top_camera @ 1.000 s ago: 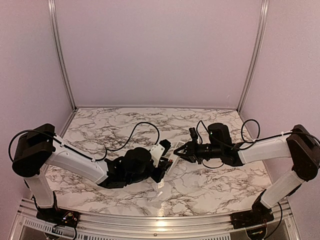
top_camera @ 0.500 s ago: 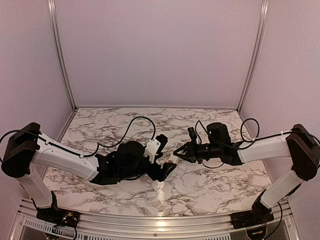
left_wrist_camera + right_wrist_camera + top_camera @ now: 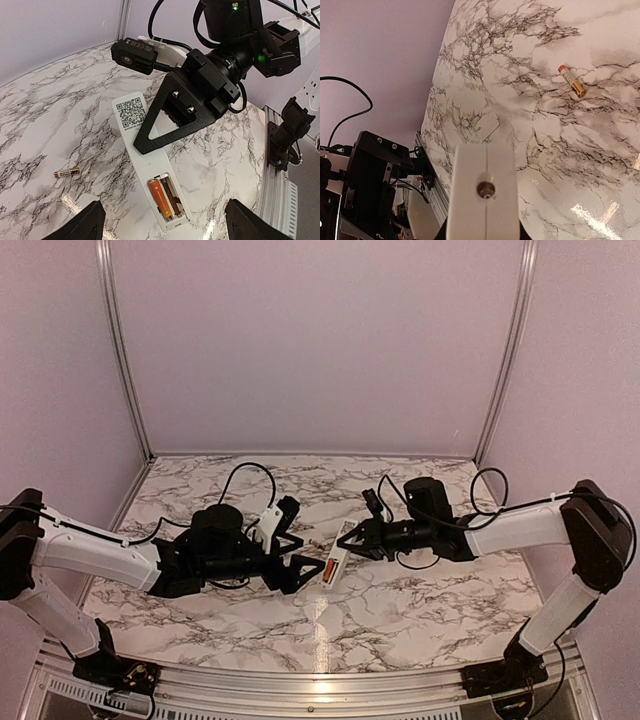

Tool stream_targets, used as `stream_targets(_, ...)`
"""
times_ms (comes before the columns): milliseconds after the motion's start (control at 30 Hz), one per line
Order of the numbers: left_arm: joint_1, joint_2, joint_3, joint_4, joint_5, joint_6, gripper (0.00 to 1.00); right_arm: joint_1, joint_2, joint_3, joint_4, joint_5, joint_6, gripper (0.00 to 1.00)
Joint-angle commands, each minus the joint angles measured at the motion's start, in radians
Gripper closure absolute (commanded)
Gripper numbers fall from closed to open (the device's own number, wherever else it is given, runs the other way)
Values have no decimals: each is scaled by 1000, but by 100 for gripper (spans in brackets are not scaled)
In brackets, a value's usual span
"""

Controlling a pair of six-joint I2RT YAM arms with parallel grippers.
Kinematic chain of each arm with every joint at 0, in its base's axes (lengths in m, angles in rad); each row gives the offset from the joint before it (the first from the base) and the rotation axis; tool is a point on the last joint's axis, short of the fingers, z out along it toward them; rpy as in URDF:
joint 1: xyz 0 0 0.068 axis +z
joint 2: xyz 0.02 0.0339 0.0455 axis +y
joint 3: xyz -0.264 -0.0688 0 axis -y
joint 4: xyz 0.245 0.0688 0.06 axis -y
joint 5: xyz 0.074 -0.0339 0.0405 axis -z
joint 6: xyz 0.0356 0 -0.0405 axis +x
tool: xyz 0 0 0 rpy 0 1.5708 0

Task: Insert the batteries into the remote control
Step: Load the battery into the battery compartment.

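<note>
A: Holding anything, those jaws?
B: Right jaws clamp the remote control (image 3: 150, 165), bay up, one battery (image 3: 160, 199) inside. Left jaws stand wide apart near its end; the other battery (image 3: 66, 172) lies loose on the worktop (image 3: 60, 115).

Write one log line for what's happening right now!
right gripper: shut on slim white plastic remote control | orange cylindrical battery: in its open bay | second battery: loose on marble table | left gripper: open
</note>
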Motion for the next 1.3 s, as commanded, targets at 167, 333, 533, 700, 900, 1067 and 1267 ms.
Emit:
stream_targets(167,42,-101,-54,-53,146,125,15,2,-40,130,-115,-12,-52,100)
stream_targets(333,42,-169,-61,-124,185,330,19,6,-29,114,-86,-69,-78,100)
stream_targets(533,30,-210,-36,-256,171,533,22,6,-21,121,-130,-147,-184,100)
stream_targets(700,2,-183,-10,-330,119,630,28,8,1,121,-136,-226,-214,100)
stream_targets(900,-34,-159,17,-330,86,679,46,21,12,119,-130,-290,-221,100)
stream_targets(1067,-68,-133,60,-362,33,717,55,63,19,124,-133,-288,-218,100)
stream_targets(1267,-84,-114,85,-375,24,751,61,118,50,120,-106,-262,-195,100)
